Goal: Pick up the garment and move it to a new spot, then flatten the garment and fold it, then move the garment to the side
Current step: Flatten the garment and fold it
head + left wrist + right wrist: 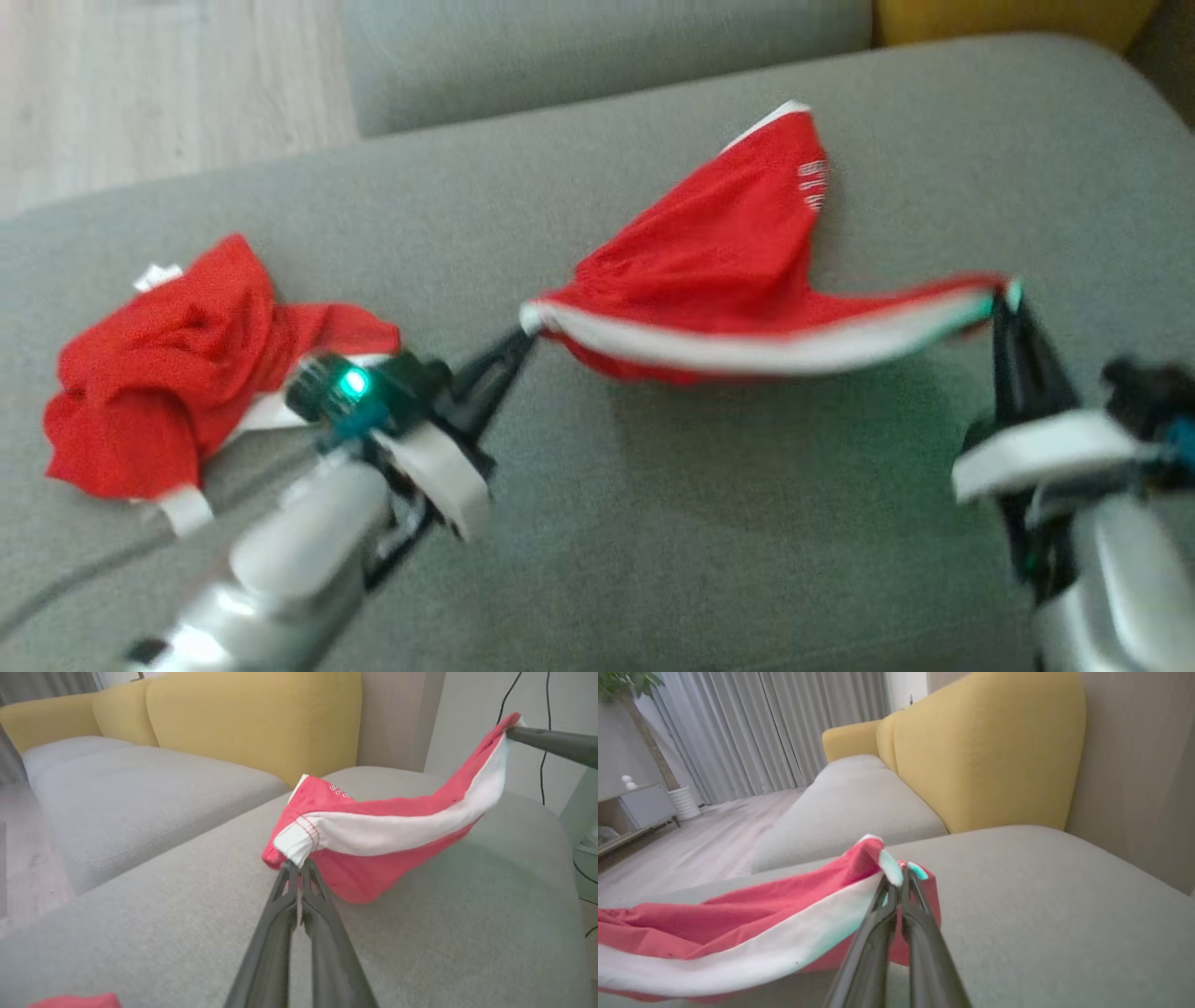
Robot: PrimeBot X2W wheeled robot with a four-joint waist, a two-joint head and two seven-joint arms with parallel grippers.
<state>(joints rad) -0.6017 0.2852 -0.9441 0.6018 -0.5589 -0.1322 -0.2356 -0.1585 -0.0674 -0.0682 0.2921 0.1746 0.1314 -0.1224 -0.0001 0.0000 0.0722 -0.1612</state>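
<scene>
The garment (719, 271) is red with a white waistband, and it hangs stretched between my two grippers above the grey sofa cushion (709, 523). My left gripper (526, 338) is shut on the waistband's left end, seen close in the left wrist view as the garment (373, 835) pinched by the left gripper (297, 865). My right gripper (1006, 303) is shut on the waistband's right end; the right wrist view has the garment (752, 914) caught in the right gripper (896, 879). The far part of the cloth still rests on the cushion.
A second red and white garment (177, 373) lies crumpled at the cushion's left, beside my left forearm. Yellow sofa backrests (252, 723) rise behind. Another grey seat (140, 798) and the wooden floor (140, 84) lie beyond the cushion's edge.
</scene>
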